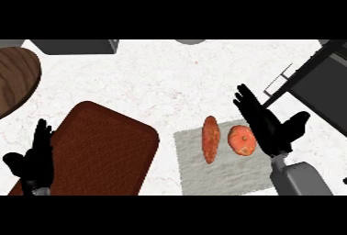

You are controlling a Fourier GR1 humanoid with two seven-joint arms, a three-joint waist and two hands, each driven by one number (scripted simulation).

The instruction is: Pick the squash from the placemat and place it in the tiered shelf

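Black right hand: open, fingers straight and pointing toward eleven o'clock, thumb spread toward two o'clock; it holds nothing.
Right forearm: grey, coming up from the lower edge at about five o'clock of the hand.
Squash: round and orange, lying on the placemat just at the hand's nine o'clock side; whether the palm's edge touches it I cannot tell.
Long vegetable: orange-red and narrow, lying upright in the view at nine o'clock of the squash, near it but apart, also on the placemat.
Placemat: pale grey and square, slightly turned, with both vegetables on its upper part; the hand overlaps its right edge.
Tiered shelf: dark frame with grey panels, at one o'clock of the hand, running off the right edge.
Left hand: black, open with fingers up, resting at the lower left, well apart from the placemat.
Board: reddish-brown with rounded corners, tilted, at nine o'clock of the placemat; the left hand overlaps its left edge.
Wooden round: dark brown grain, at ten o'clock, cut by the left edge.
Grey box: at the top edge, about eleven o'clock.
Counter: white, faintly veined stone under everything.
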